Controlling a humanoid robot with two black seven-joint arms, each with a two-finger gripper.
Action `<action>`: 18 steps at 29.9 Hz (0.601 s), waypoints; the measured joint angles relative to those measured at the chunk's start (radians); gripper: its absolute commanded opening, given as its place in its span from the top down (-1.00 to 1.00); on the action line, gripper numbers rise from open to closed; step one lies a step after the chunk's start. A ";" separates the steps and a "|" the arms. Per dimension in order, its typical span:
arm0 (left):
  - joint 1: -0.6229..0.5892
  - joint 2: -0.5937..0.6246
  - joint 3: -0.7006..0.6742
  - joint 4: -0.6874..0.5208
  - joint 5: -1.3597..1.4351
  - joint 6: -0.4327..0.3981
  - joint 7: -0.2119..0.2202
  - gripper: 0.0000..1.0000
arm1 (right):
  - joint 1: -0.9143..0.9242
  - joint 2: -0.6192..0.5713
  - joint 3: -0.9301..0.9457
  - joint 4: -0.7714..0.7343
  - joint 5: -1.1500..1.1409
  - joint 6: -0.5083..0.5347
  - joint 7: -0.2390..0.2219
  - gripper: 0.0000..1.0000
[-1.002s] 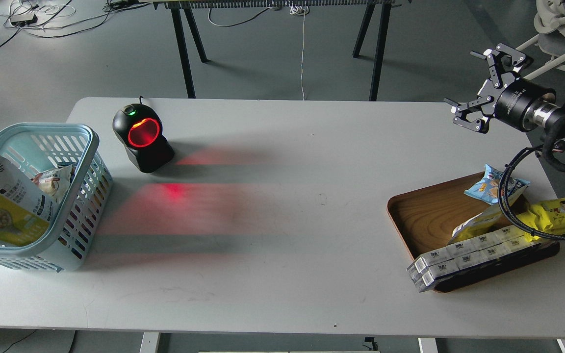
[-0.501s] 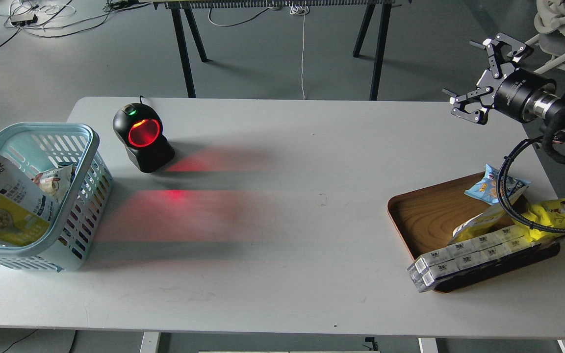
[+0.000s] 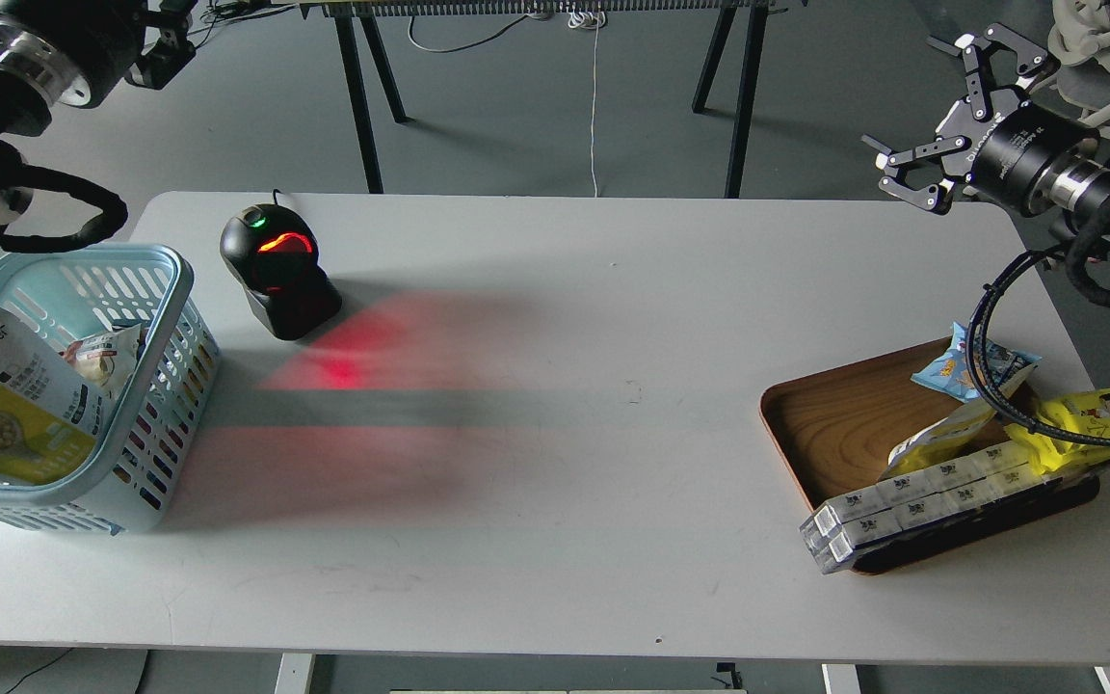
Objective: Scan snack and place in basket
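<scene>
The snack, a pouch with a yellow front, a picture of beige balls and a white panel, lies inside the light blue basket at the table's left edge, free of any gripper. My left gripper is high at the top left, above and behind the basket; it is dark and partly cut off, so its fingers cannot be told apart. My right gripper is open and empty, high over the table's far right corner, behind the tray.
A black scanner with a red window stands right of the basket, casting red light on the table. Another small packet lies in the basket. A brown wooden tray at right holds a blue packet, a yellow cartoon-face wrapper and white boxes.
My left arm has left the basket's near side and risen to the top left, leaving the snack in the basket. My right gripper has moved up and back, still open.
</scene>
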 measured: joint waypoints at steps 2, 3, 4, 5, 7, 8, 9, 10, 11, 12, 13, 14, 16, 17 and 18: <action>0.011 -0.025 -0.021 0.015 -0.076 -0.029 0.027 -0.99 | -0.050 -0.043 0.059 0.093 0.000 -0.015 0.003 -0.99; 0.018 -0.033 -0.027 0.018 -0.120 -0.036 0.042 -0.99 | -0.081 -0.067 0.090 0.142 0.000 -0.030 0.008 -0.99; 0.024 -0.043 -0.030 0.019 -0.148 -0.039 0.051 -0.99 | -0.113 -0.085 0.117 0.182 0.000 -0.043 0.012 -0.99; 0.030 -0.053 -0.031 0.020 -0.170 -0.041 0.059 -0.99 | -0.152 -0.105 0.148 0.222 0.000 -0.056 0.017 -0.99; 0.044 -0.066 -0.036 0.016 -0.200 -0.045 0.065 -0.99 | -0.226 -0.145 0.203 0.279 0.000 -0.069 0.023 -0.99; 0.058 -0.070 -0.040 0.013 -0.207 -0.047 0.067 -0.99 | -0.265 -0.168 0.231 0.306 0.000 -0.072 0.025 -0.99; 0.071 -0.074 -0.046 0.008 -0.210 -0.050 0.068 -1.00 | -0.304 -0.188 0.262 0.332 0.000 -0.074 0.028 -0.99; 0.085 -0.076 -0.052 0.002 -0.212 -0.051 0.070 -1.00 | -0.336 -0.202 0.288 0.352 0.000 -0.075 0.031 -0.99; 0.102 -0.079 -0.057 -0.008 -0.213 -0.052 0.071 -0.99 | -0.368 -0.214 0.314 0.369 0.000 -0.077 0.034 -0.99; 0.119 -0.080 -0.061 -0.022 -0.213 -0.053 0.072 -0.99 | -0.393 -0.220 0.336 0.379 0.000 -0.079 0.036 -0.99; 0.136 -0.080 -0.063 -0.035 -0.213 -0.053 0.072 -0.99 | -0.408 -0.224 0.351 0.385 0.000 -0.083 0.037 -0.99; 0.151 -0.079 -0.068 -0.046 -0.213 -0.053 0.072 -0.99 | -0.416 -0.225 0.359 0.387 0.000 -0.088 0.037 -0.99; 0.181 -0.075 -0.086 -0.060 -0.214 -0.052 0.073 -1.00 | -0.422 -0.223 0.367 0.389 0.000 -0.109 0.039 -0.99; 0.196 -0.074 -0.099 -0.064 -0.214 -0.049 0.073 -1.00 | -0.422 -0.219 0.368 0.389 0.000 -0.125 0.040 -0.99; 0.209 -0.073 -0.113 -0.066 -0.214 -0.047 0.074 -1.00 | -0.421 -0.215 0.366 0.389 0.000 -0.143 0.040 -0.99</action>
